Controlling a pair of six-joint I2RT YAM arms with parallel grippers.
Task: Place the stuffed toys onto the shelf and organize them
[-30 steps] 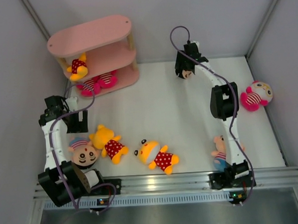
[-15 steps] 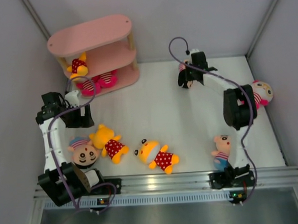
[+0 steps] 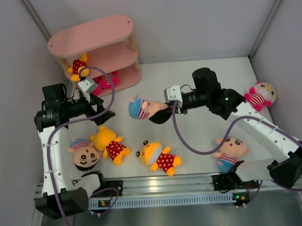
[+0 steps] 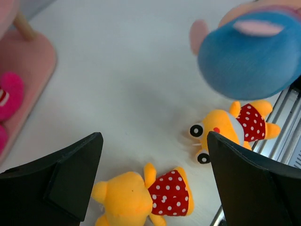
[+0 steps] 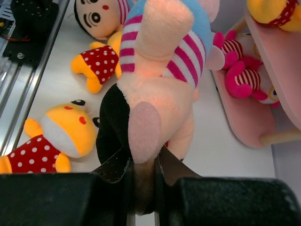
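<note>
- The right pincer (image 5: 141, 165) is closed almost fully, its fingers biting into the head of a striped-shirt boy doll (image 5: 160, 70); black hair and peach face bulge out on either side of them, and the body sticks out past the fingertips with the blue shorts at the far end
- The doll appears to hang clear of the table, carried by that head grip alone
- The left pincer (image 3: 104, 109) stands wide open with nothing in it; in its wrist view the doll's shorts sit just ahead of it and off to one side of the gap
- The doll looks light and very soft: the plush gives under the fingers, so the hold is deep, but the body can droop or swing from the head
- A hold across the torso, nearer the middle, would probably carry it steadier and set it down more squarely
- The fabric is fuzzy rather than slippery and nothing about it seems fragile, so a firm squeeze should do no harm
- The shelf (image 3: 91, 35) lies beyond the doll from the right pincer, past the left one; a seated bear (image 3: 79, 67) is on its middle board and a pink doll (image 3: 101, 81) on the bottom board
- Under the open left pincer lie a loose bear (image 4: 136, 200) and a second loose bear (image 4: 225, 129)
</note>
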